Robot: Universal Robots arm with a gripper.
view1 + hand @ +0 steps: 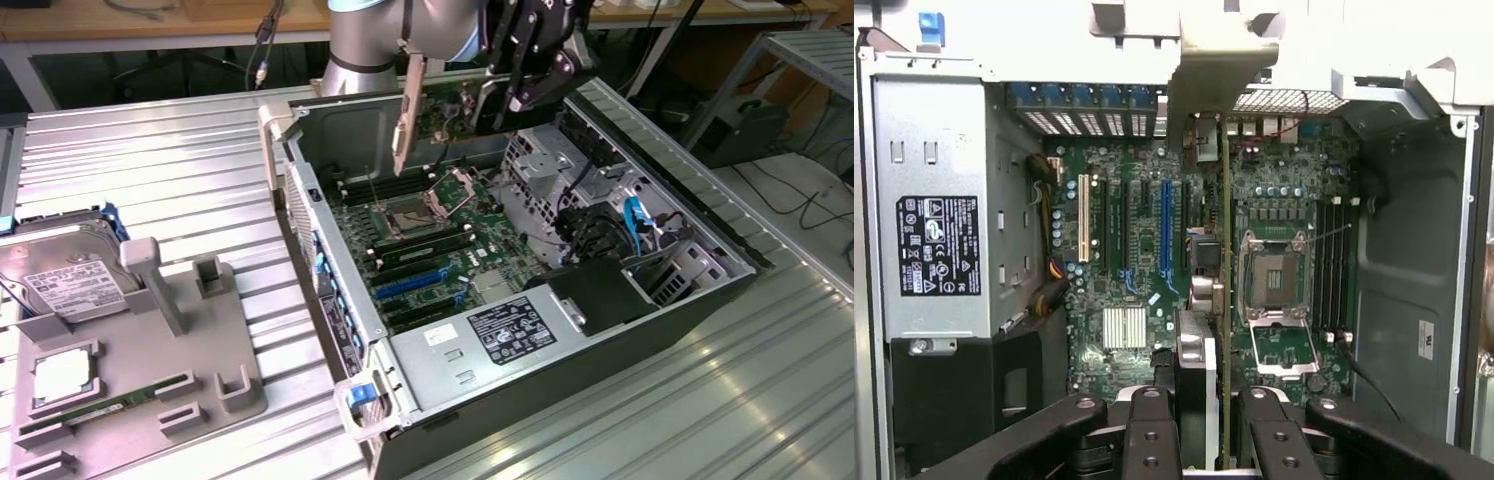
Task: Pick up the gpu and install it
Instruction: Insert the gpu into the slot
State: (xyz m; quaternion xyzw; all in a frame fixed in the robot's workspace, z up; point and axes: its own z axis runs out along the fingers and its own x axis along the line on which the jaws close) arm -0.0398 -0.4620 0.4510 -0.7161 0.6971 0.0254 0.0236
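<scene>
My gripper (pixel 523 88) is shut on the gpu (pixel 447 100) and holds it on edge in the air over the far end of the open computer case (pixel 310 215). The card's silvery end bracket (pixel 408 110) hangs toward the exterior view's left. In the wrist view the gpu (pixel 1224 300) appears edge-on as a thin strip running out from between my black fingers (pixel 1152 435). Below it lies the green motherboard (pixel 1144 300), with a long blue slot (pixel 1165 235) a little to one side of the card's edge and the CPU socket (pixel 1279 290) on the other side.
A power supply (pixel 514 330) with a black label fills the case's near end, and cables and drive cages (pixel 621 235) line its right side. On the exterior view's left a grey fixture (pixel 174 350) carries a silver hard drive (pixel 60 275), a processor (pixel 60 375) and a green memory stick (pixel 94 410).
</scene>
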